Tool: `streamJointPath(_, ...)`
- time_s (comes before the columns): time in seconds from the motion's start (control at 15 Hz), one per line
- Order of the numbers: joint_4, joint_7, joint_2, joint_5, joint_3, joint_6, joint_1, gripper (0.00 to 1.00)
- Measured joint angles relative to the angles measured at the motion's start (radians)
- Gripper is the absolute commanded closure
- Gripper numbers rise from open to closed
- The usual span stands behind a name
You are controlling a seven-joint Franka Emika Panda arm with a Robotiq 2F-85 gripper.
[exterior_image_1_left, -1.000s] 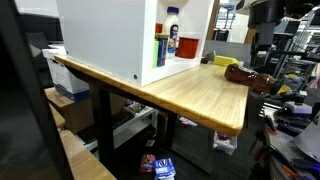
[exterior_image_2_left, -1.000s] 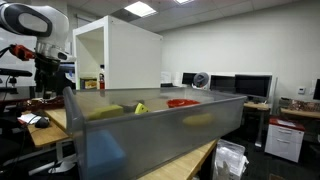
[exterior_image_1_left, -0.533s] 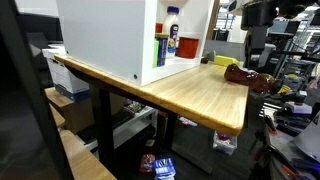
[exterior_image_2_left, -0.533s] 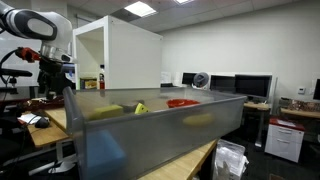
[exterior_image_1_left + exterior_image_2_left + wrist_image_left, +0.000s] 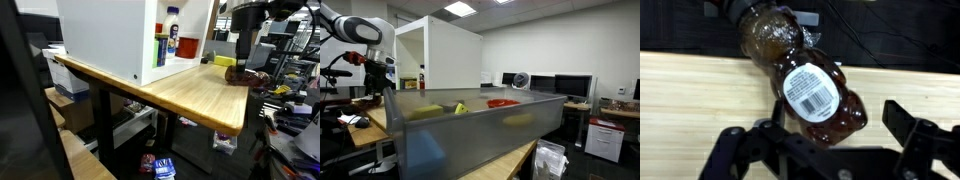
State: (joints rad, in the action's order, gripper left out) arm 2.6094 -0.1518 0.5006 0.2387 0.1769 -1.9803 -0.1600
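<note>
In an exterior view, the white cabinet (image 5: 105, 40) stands on the left part of the tabletop (image 5: 190, 100). A white bottle (image 5: 172, 30) and a red container (image 5: 188, 45) sit in its open side. Further right, near the far corner, a brown bear-shaped bottle (image 5: 247, 76) lies on its side, and the end effector (image 5: 245, 58) hangs just above it.

In the wrist view, the left finger (image 5: 732, 145) is right up against the bottle's edge. The bottle lies diagonally between the fingers, its narrow neck end towards the upper left and its wide belly towards the lower right. A round barcode label (image 5: 808, 90) faces up. The right finger (image 5: 902, 125) is clear of the bottle. The end effector is spread wide and holds nothing, with its jaws to either side of the belly.

The bottle looks like a thin-walled plastic squeeze bottle, full of amber liquid. It is probably fairly heavy for its size, and its walls would give under pressure. The surface is smooth and lumpy and the label is glossy, so it may slip or roll. The best hold looks to be across the belly at label height, near the centre of the weight. The tapering neck looks a poor place to grip. A firm but gentle squeeze should suit it.
</note>
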Motion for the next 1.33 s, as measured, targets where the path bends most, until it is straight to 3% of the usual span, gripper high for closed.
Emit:
streamJointPath(0.47, -0.022, -0.045, -0.069, -0.141, 0.018, -0.065, 0.010, 0.59)
streamJointPath(0.93, -0.030, -0.100, -0.113, -0.144, 0.002, -0.239, 0.040, 0.95)
streamJointPath(1.33, -0.041, -0.113, -0.125, -0.098, -0.021, -0.404, 0.041, 1.00)
